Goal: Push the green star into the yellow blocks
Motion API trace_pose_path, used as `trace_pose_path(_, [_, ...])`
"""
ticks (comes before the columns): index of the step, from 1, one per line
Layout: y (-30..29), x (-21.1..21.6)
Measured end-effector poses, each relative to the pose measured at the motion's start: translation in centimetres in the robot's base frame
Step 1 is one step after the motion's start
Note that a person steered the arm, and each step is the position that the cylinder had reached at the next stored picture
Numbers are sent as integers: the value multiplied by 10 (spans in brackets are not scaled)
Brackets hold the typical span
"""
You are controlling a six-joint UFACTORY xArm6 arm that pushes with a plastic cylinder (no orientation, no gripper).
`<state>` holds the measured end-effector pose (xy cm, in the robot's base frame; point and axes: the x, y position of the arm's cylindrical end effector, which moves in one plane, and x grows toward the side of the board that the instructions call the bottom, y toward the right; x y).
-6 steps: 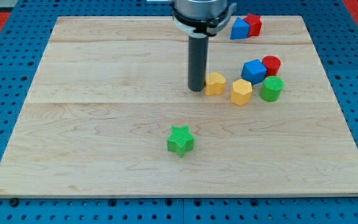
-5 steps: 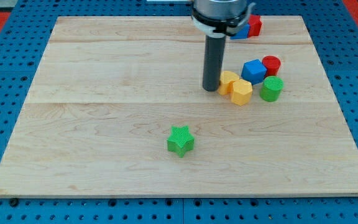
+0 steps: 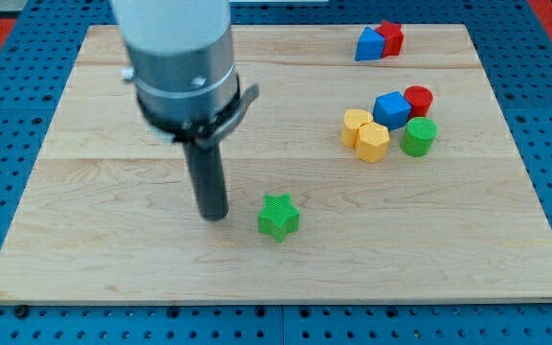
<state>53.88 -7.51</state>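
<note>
The green star [image 3: 278, 216] lies on the wooden board [image 3: 103, 259] a little below its middle. My tip [image 3: 213, 217] stands just to the star's left, with a small gap between them. Two yellow blocks sit touching each other at the view's right: a rounded one [image 3: 356, 125] and a hexagonal one [image 3: 373, 142]. They are well up and to the right of the star.
A blue block [image 3: 391, 108], a red cylinder [image 3: 418, 99] and a green cylinder [image 3: 418, 137] crowd the right side of the yellow blocks. A blue block [image 3: 369, 44] and a red block [image 3: 390, 37] sit at the board's top edge.
My tip pushed the rounded yellow block right against the hexagonal one, then moved down and left across the board to the star's left side. The star has not moved.
</note>
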Motion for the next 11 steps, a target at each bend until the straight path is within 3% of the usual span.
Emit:
trace_pose_path(1, [-2,44])
trace_pose_path(2, [15,49])
trace_pose_path(7, [93,-61])
trace_pose_path(8, [118,-65])
trace_pose_path(10, [132,-29])
trace_pose_path(11, [146,-44])
